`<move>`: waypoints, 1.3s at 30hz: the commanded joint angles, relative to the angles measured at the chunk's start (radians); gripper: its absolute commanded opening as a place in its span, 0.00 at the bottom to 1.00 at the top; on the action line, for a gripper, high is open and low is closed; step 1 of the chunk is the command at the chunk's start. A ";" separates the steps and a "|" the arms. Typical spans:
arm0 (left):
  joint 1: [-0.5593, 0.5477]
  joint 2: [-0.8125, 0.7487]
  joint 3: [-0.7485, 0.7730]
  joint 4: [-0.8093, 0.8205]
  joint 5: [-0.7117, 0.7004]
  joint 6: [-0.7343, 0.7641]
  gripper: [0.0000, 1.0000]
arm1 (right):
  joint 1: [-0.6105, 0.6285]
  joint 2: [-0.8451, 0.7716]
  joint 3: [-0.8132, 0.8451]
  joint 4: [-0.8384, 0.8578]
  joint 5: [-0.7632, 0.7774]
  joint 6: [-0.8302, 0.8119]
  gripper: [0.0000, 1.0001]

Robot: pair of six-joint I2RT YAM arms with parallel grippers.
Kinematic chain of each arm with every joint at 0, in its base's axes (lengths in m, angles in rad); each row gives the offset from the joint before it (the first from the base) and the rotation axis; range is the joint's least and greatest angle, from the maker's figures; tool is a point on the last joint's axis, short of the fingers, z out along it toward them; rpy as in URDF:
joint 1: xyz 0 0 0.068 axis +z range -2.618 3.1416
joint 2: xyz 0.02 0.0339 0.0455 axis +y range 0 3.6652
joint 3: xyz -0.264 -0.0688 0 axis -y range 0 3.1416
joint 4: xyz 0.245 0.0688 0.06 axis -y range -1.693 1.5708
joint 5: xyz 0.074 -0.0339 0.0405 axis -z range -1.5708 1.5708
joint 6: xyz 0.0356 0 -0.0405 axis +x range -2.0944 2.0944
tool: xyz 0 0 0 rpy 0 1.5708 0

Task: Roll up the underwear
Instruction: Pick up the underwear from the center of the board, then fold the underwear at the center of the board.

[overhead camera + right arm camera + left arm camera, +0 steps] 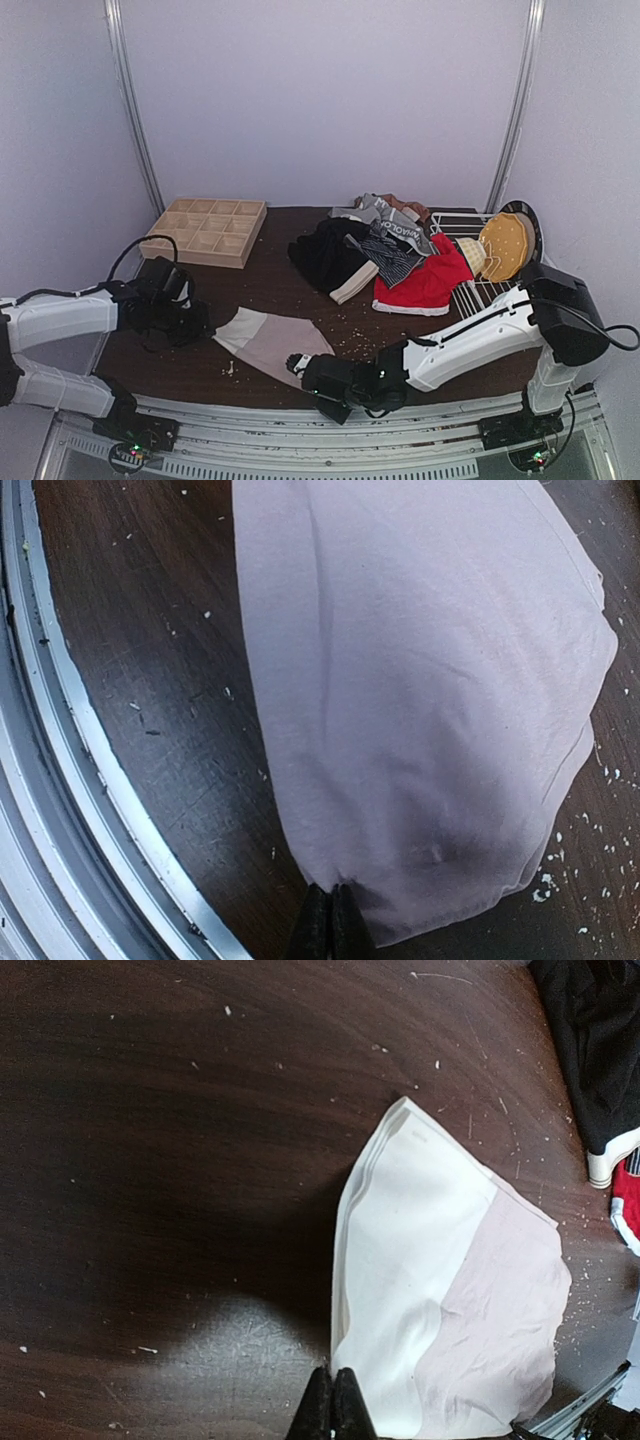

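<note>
Pale pink-beige underwear [272, 342] with a whiter waistband lies flat near the table's front edge. My left gripper [205, 325] is at its left corner; in the left wrist view the jaws [333, 1400] are shut at the waistband edge of the underwear [440, 1260]. My right gripper [298, 364] is at its near corner; in the right wrist view the jaws [330, 910] are shut on the puckered edge of the underwear [420, 680]. Red underwear [425, 280], black underwear [325, 255] and grey-striped underwear [392, 250] are piled at the back right.
A wooden grid tray [205, 230] stands at the back left. A white wire rack [470, 290] with a yellow round thing [503, 245] is at the right. The metal table rail [60, 730] runs close beside my right gripper. Crumbs dot the dark tabletop.
</note>
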 commanded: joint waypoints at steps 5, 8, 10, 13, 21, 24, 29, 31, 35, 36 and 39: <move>0.002 -0.052 0.089 -0.058 -0.017 0.036 0.00 | -0.012 -0.103 0.019 -0.052 -0.102 0.053 0.00; 0.002 -0.042 0.100 -0.060 -0.024 0.040 0.00 | -0.016 -0.111 0.044 -0.064 -0.120 0.057 0.00; 0.003 -0.027 0.101 -0.054 -0.025 0.040 0.00 | -0.028 -0.108 0.050 -0.062 -0.128 0.069 0.00; 0.003 -0.001 0.096 -0.037 -0.025 0.037 0.00 | -0.063 -0.111 0.031 -0.025 -0.168 0.106 0.00; 0.002 0.090 0.134 -0.009 -0.041 0.039 0.00 | -0.180 -0.121 -0.038 0.112 -0.307 0.199 0.00; 0.003 0.123 0.154 -0.001 -0.042 0.041 0.00 | -0.214 -0.117 -0.057 0.149 -0.342 0.215 0.00; 0.003 0.162 0.195 -0.005 -0.054 0.044 0.00 | -0.252 -0.125 -0.077 0.188 -0.371 0.226 0.00; 0.003 0.171 0.214 -0.012 -0.060 0.048 0.00 | -0.264 -0.132 -0.086 0.205 -0.381 0.230 0.00; 0.003 0.177 0.248 -0.029 -0.077 0.049 0.00 | -0.285 -0.142 -0.096 0.222 -0.391 0.228 0.00; 0.003 0.175 0.254 -0.032 -0.080 0.049 0.00 | -0.291 -0.146 -0.100 0.228 -0.393 0.227 0.00; 0.004 0.174 0.270 -0.044 -0.093 0.044 0.00 | -0.309 -0.155 -0.109 0.245 -0.406 0.226 0.00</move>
